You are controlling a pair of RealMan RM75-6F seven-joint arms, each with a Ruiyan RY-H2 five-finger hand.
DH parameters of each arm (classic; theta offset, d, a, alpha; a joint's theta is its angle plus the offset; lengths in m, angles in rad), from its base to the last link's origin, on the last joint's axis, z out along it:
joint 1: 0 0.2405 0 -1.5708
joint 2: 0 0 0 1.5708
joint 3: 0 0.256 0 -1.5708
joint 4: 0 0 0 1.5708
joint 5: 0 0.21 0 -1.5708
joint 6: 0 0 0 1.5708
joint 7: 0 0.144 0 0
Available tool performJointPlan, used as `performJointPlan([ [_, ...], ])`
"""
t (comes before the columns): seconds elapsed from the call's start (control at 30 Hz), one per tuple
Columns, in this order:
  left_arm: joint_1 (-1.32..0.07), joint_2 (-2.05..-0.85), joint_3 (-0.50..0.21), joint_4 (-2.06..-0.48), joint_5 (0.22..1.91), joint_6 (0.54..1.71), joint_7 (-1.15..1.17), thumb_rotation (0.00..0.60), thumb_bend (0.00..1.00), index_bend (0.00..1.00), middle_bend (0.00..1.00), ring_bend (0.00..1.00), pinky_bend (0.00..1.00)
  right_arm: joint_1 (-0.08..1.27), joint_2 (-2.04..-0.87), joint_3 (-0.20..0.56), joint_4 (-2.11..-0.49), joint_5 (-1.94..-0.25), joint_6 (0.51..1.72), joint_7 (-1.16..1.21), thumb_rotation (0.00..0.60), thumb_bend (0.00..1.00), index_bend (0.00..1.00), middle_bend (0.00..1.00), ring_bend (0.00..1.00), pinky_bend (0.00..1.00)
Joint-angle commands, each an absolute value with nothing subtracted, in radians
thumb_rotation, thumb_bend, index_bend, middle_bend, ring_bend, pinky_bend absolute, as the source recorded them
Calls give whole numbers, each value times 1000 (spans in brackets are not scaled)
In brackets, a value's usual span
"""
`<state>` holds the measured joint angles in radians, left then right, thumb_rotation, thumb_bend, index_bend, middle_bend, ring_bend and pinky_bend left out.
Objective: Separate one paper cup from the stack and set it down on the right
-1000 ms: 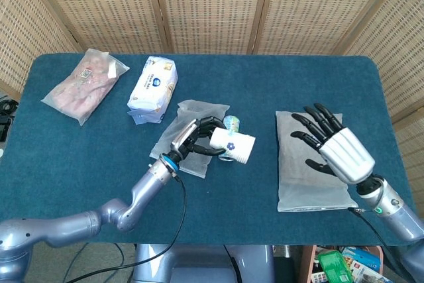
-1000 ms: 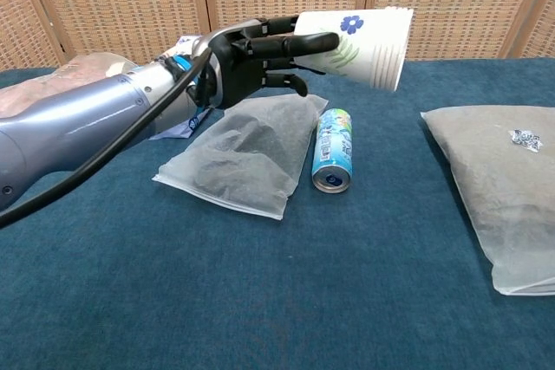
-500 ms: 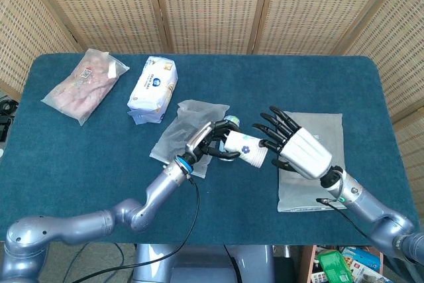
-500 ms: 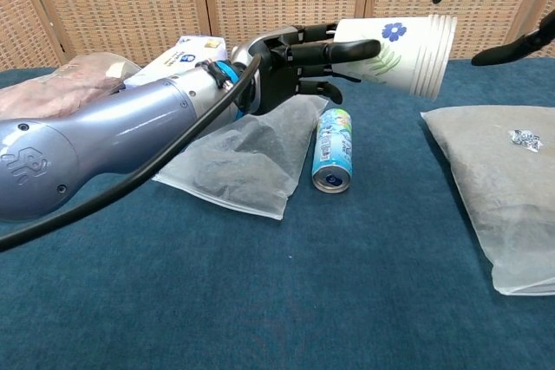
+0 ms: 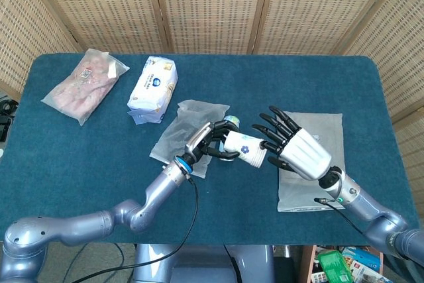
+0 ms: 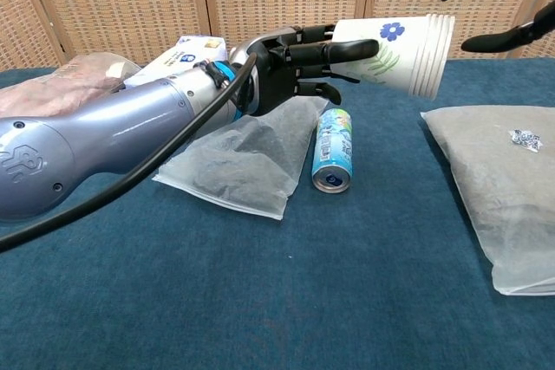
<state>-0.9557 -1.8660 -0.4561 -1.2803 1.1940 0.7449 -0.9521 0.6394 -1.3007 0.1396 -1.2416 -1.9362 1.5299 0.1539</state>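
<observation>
Cup stack: held sideways above the tabletop centre, rims pointing right.
Left hand: wrapped around the stack's base.
Right hand: empty, fingers spread beside the rims.
Handling: light, thin, crushable; probably pinch the outermost rim gently.

right hand mostly cut off by chest view's top edge, can largely hidden behind left hand in head view

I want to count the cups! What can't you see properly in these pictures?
- Cup stack: rims too close together to count, either view.
- Right hand: chest view crops it at the top edge; only fingertips show.
- Can: head view, mostly hidden behind the left hand.
- Can's label: too small to read.
</observation>
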Motion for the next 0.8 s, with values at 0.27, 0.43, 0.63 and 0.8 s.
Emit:
performJointPlan([
  [0.27, -952, -1869, -451, -1287, 1199, 744, -950, 600, 82, 506, 500, 464, 588, 645, -1315, 128, -1228, -1936, 1548, 130, 600, 448, 530, 331, 150, 104],
  [0.43, -954, -1875, -453, -1286, 1198, 742, -951, 600, 81, 506, 500, 464, 588, 649, -1317, 122, -1226, -1934, 1554, 123, 600, 456, 549, 339, 151, 104],
  [0.63, -954, -1880, -460, -1286, 1195, 739, -959, 600, 82, 507, 500, 464, 588, 655, -1320, 115, -1224, -1928, 1555, 119, 600, 458, 556, 342, 151, 104],
  [0.8, -950, -1877, -463, -1288, 1196, 739, -964, 600, 83, 509, 500, 464, 588, 657, -1326, 103, -1215, -1929, 1558, 115, 600, 463, 556, 346, 151, 104],
])
